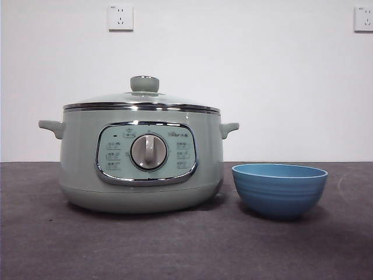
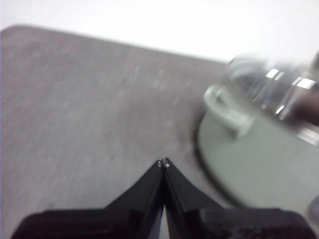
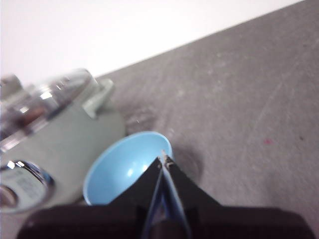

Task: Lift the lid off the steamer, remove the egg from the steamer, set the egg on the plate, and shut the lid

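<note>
The sage-green steamer point(image 1: 143, 160) stands left of centre on the table, with the glass lid point(image 1: 143, 100) resting on its rim and the knob point(image 1: 144, 83) on top. The blue plate point(image 1: 279, 189), a small bowl, sits to its right and looks empty in the right wrist view point(image 3: 124, 167). The egg is hidden. My left gripper point(image 2: 163, 162) hovers shut over bare table well short of the steamer's side handle. My right gripper point(image 3: 163, 158) is shut too, short of the plate and the steamer point(image 3: 60, 144). Neither arm appears in the front view.
Dark grey tabletop point(image 1: 186, 251) spreads around both objects, with a white wall behind it. Two wall sockets point(image 1: 120, 17) sit high on the wall.
</note>
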`<action>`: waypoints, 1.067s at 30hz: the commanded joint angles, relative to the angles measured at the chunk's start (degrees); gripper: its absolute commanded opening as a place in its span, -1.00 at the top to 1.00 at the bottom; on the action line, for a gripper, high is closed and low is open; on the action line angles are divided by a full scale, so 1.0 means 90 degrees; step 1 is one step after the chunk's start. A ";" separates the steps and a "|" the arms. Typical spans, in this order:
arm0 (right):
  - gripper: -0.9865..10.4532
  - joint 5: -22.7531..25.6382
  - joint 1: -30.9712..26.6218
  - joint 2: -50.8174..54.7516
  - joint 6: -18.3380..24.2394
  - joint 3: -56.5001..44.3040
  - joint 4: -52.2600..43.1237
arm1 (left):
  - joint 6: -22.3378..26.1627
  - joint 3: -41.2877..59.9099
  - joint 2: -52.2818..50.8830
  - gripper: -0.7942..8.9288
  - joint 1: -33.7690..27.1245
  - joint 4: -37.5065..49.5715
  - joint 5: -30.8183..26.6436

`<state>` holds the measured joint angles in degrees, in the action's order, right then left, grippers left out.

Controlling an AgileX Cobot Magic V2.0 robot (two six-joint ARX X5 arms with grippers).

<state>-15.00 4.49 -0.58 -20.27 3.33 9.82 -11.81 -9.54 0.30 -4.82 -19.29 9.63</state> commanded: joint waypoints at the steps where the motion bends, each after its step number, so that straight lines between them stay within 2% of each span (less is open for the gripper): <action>1: 0.85 -0.0017 0.0007 -0.0080 -0.0250 0.0255 -0.0080 | -0.0238 -0.0262 0.0005 0.85 -0.0012 0.0022 0.0039; 8: 0.85 -0.0627 0.0007 -0.0665 -0.0240 0.1018 -0.0007 | -0.0214 -0.1037 0.0240 0.85 -0.0012 -0.0420 0.0510; 11: 0.85 -0.0925 0.0010 -0.1069 -0.0063 0.1452 0.0160 | -0.0158 -0.1399 0.0461 0.85 -0.0012 -0.0709 0.0772; 18: 0.85 -0.1613 0.0010 -0.2278 0.0971 0.2854 0.1154 | 0.0010 -0.2302 0.1192 0.85 -0.0012 -0.1020 0.1586; 23: 0.85 -0.1902 0.0015 -0.3135 0.1741 0.3968 0.2059 | 0.0221 -0.2960 0.1778 0.85 -0.0012 -0.1350 0.2208; 30: 0.85 -0.2538 0.0039 -0.4313 0.2696 0.5537 0.3735 | 0.0789 -0.3939 0.2662 0.85 -0.0010 -0.2086 0.3055; 32: 0.85 -0.2713 0.0090 -0.4520 0.2769 0.5799 0.4041 | 0.0954 -0.4160 0.2871 0.85 -0.0010 -0.2348 0.3305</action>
<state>-38.94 5.08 -41.06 2.26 55.09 45.82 -5.76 -46.59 25.76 -4.82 -39.99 38.46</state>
